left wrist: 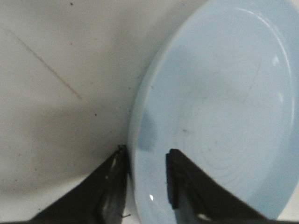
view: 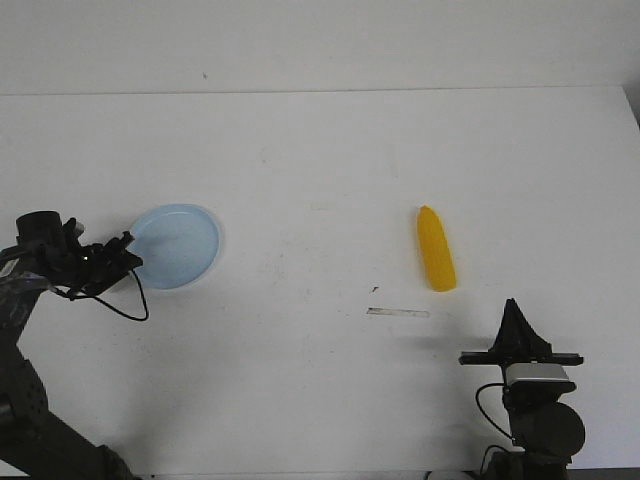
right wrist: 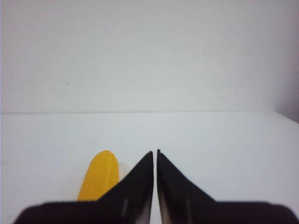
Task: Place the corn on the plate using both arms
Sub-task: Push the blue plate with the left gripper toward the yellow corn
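The pale blue plate (view: pixel 178 245) lies at the table's left. My left gripper (view: pixel 128 262) is at its left edge. In the left wrist view the gripper (left wrist: pixel 145 154) straddles the plate's rim (left wrist: pixel 135 140), one finger outside it and one on the inner surface, about half open and closing. The yellow corn (view: pixel 436 250) lies on the table to the right, pointed end away from me. My right gripper (view: pixel 513 306) hovers nearer to me than the corn and a little right of it, shut and empty. In the right wrist view the corn (right wrist: pixel 99 179) shows beside the shut fingertips (right wrist: pixel 155 152).
A thin pale strip (view: pixel 398 313) lies on the table just in front of the corn. The white table's far edge (view: pixel 320 92) meets a plain wall. The table's right corner (view: pixel 628 95) is at the upper right.
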You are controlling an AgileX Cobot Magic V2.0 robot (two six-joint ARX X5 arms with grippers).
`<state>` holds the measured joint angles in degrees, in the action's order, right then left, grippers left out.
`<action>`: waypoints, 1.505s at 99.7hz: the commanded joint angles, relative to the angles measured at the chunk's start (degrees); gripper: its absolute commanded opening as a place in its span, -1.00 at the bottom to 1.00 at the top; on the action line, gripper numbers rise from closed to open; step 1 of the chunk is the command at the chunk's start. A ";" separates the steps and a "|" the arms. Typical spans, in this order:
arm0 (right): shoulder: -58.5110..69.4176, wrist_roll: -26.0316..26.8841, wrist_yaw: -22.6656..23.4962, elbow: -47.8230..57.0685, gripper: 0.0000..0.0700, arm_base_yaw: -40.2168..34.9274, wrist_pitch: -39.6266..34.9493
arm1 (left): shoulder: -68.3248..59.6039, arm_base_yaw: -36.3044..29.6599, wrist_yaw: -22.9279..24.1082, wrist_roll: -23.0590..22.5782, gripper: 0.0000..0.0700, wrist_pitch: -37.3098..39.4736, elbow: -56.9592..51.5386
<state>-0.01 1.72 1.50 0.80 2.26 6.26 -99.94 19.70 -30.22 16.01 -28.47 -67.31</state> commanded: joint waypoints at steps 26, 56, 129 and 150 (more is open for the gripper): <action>0.09 -0.11 0.00 -0.07 -0.96 -0.04 0.55 | -1.46 0.13 -0.22 0.13 -1.00 -0.17 -0.33; 0.09 -0.11 0.00 -0.07 -0.96 -0.04 0.55 | 1.92 -2.01 -0.48 0.35 -1.00 -0.33 -0.33; 0.09 -0.11 0.00 -0.07 -0.96 -0.04 0.57 | 4.37 -36.59 8.07 15.74 -1.00 6.49 -0.33; 0.09 -0.11 0.00 -0.07 -0.96 -0.04 0.55 | 1.29 -39.69 7.98 16.90 -1.00 6.36 -0.33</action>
<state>-0.01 1.72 1.50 0.80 2.26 6.26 -96.75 -19.75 -22.22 31.88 -21.93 -67.09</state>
